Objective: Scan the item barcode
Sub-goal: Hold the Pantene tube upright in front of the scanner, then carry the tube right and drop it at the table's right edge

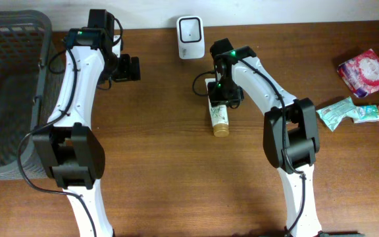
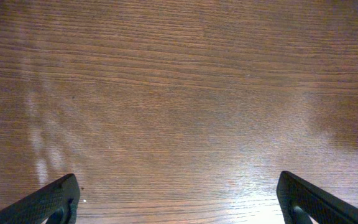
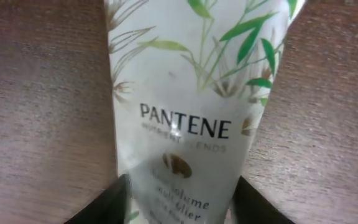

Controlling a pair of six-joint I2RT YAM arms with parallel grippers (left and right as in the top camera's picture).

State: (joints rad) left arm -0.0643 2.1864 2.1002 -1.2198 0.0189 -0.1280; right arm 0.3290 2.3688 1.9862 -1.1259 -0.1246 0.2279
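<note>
Mostly white Pantene tube, green leaves, gold cap.

The tube's middle is hidden under the right gripper from overhead — whether its fingers grip or just flank it is unclear. Up close both tube ends run off frame, the small print blurred. Left of the tube, the basket is cut off.
</note>
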